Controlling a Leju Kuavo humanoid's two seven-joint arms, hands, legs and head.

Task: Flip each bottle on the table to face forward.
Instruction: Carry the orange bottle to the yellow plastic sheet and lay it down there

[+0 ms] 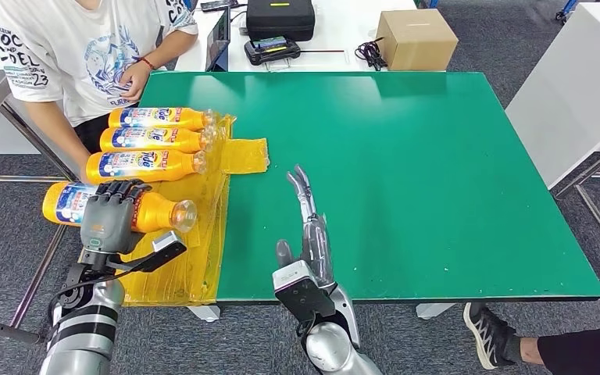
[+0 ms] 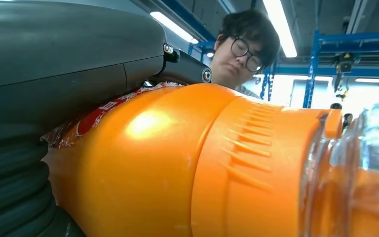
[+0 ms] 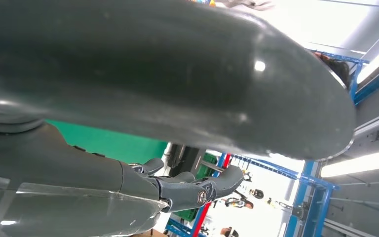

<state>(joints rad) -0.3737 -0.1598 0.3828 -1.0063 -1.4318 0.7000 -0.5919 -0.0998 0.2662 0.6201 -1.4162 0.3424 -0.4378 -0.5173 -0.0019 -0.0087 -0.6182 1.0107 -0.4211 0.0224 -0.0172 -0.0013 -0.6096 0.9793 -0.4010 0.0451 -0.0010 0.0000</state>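
Table (image 1: 406,180) with a green top takes up most of the head view, and a yellow sheet (image 1: 203,234) is spread along its left edge, seemingly as a working mat for the bottles. A person (image 1: 86,55) in a white printed shirt stands at the far left corner with one hand resting on the table edge, close enough to tend the row. Behind the table sit a black case (image 1: 280,17), a cardboard box (image 1: 416,39) and some cables. Three orange bottles (image 1: 152,141) lie side by side on the sheet, caps pointing right and blue-and-white labels turned up, which looks like the wanted facing. A fourth bottle (image 1: 152,211), nearest the robot, is held sideways in the air, reaching past the table's left edge, cap to the right. The left hand (image 1: 109,215) wraps over this bottle's middle from above, fingers curled around its body, a hold that would suit rolling it about its long axis. The left wrist view shows the bottle's orange shoulder close against the hand, with a strip of red label tucked under the fingers. The right hand (image 1: 308,226) holds nothing; it lies over the table near the front edge, fingers straight and spread, pointing away from the robot, apparently kept clear of the work.
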